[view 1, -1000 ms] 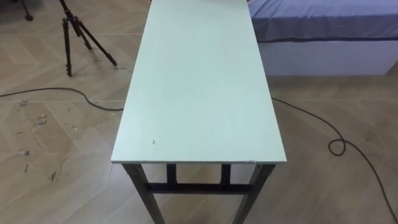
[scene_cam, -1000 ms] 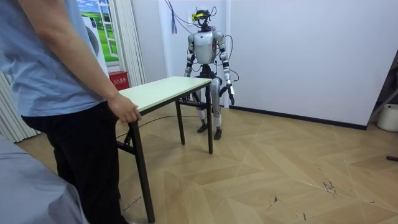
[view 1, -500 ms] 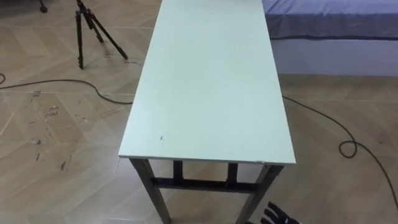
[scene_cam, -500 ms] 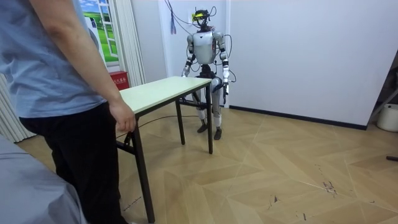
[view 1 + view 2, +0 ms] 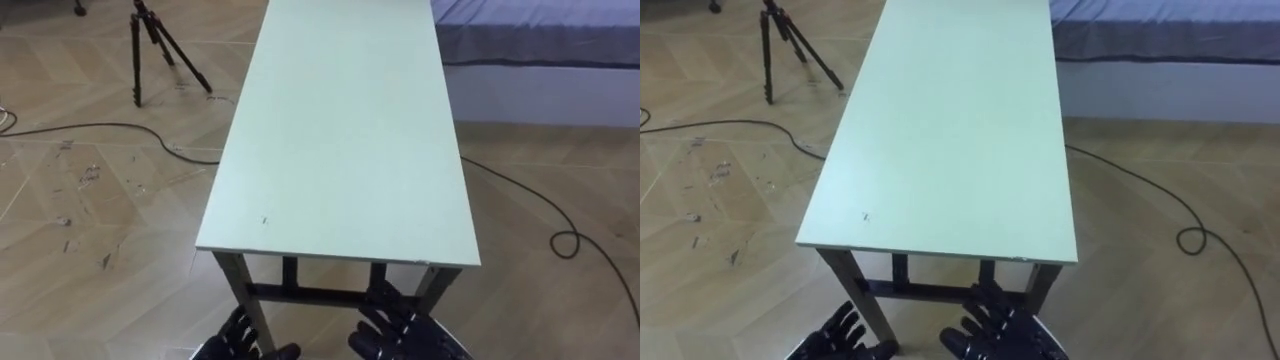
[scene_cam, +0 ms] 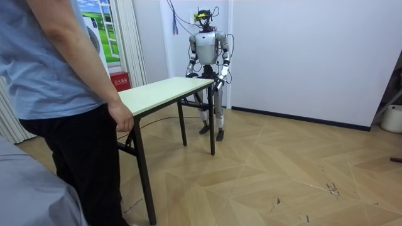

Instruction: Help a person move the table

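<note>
1. The table (image 5: 340, 130) runs from the lower middle of the eye views up to the top edge. It stands on a wood floor, with its short near edge toward the robot.
2. The left hand (image 5: 238, 338) is at the bottom edge, left of centre, below that near edge. Its fingers are straight and spread, and it holds nothing.
3. The right hand (image 5: 400, 325) is at the bottom edge, right of centre, also spread wide and empty. Its fingertips overlap the dark crossbar (image 5: 320, 295) under the top; I cannot tell if they touch it.
4. Neither hand is on the tabletop.
5. In the room view the robot stands upright at the table's far end, in the upper middle, with its forearms raised toward that end.
6. A person (image 6: 56, 94) stands at the near end, at the frame's left, with one hand at the table's corner.
7. A tripod (image 5: 150, 45) is at the upper left and a bed (image 5: 540, 50) at the upper right.
</note>
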